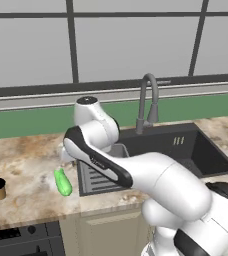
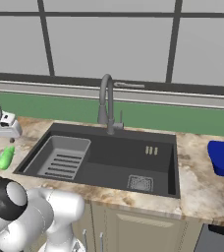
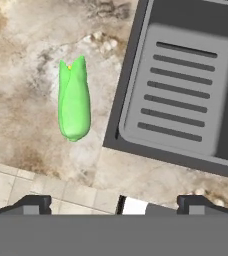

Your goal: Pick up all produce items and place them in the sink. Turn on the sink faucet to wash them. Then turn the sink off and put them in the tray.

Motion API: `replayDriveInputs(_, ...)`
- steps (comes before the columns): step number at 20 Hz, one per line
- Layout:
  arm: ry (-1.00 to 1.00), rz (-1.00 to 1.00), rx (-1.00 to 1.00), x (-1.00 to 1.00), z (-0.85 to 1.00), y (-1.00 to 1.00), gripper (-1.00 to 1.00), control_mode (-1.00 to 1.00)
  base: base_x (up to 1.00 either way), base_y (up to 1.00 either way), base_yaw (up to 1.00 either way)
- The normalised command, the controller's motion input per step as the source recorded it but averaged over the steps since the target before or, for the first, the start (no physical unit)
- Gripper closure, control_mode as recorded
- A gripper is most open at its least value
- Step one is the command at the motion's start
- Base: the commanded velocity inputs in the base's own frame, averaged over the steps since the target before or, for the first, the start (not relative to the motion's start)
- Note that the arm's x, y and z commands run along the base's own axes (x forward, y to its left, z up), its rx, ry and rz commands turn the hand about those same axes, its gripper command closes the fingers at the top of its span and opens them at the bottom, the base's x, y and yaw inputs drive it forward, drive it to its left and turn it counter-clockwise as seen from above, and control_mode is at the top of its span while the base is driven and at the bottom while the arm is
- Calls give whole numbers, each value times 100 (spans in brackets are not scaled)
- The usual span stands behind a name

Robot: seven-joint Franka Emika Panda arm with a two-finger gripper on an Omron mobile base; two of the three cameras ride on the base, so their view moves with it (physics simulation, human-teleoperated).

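Bright lime-green elongated vegetable lying flat on mottled beige stone counter, ahead-left of claw, beside dark grey sink rim. Claw fingers standing wide apart, holding nothing. Long axis running straight ahead from claw, notched end far, rounded end near. Probably light, firm, smooth, maybe slippery; gripping across mid-body looking best.

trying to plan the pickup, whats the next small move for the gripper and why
Probably lower the open gripper and shift it over the green vegetable, which lies untouched on the counter beside the sink; nothing is held yet.
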Motion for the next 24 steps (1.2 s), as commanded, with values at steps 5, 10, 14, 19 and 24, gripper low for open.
replayDriveInputs(5,3,0,0,7,-25,42,-100,-100,0,0,0)
replayDriveInputs(10,1,0,0,12,-26,30,-100,-100,0,0,0)
replayDriveInputs(14,0,0,0,19,-27,12,-100,-100,0,0,0)
replayDriveInputs(19,0,0,0,31,-24,12,-100,-100,0,0,0)
replayDriveInputs(24,2,0,0,38,-22,21,-100,-100,0,0,0)
